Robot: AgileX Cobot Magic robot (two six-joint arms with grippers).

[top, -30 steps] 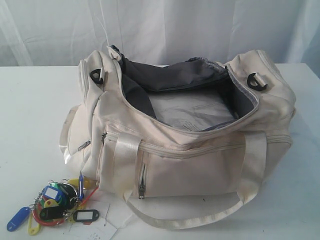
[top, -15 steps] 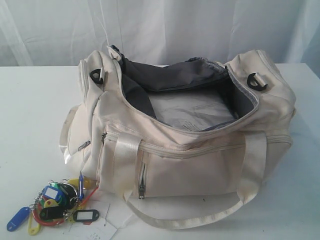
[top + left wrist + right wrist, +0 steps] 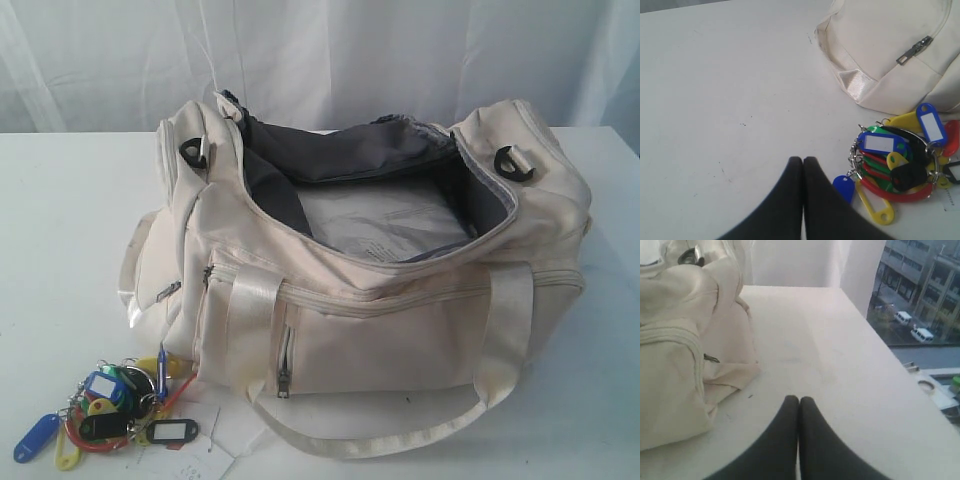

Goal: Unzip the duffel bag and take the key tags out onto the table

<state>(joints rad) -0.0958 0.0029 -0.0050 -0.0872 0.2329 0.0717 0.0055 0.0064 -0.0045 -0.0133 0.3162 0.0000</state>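
The cream-white duffel bag stands on the white table with its top zip open, showing dark grey lining and a pale sheet inside. The key tags, a bunch in blue, yellow, green, red and black, lie on the table by the bag's front left corner. In the left wrist view the key tags lie beside the bag's end, and my left gripper is shut and empty close to them. My right gripper is shut and empty over bare table beside the bag's other end. Neither gripper shows in the exterior view.
A white paper label lies under the tags near the front edge. The bag's long strap loops on the table in front. The table's edge runs beside a window. A white curtain hangs behind.
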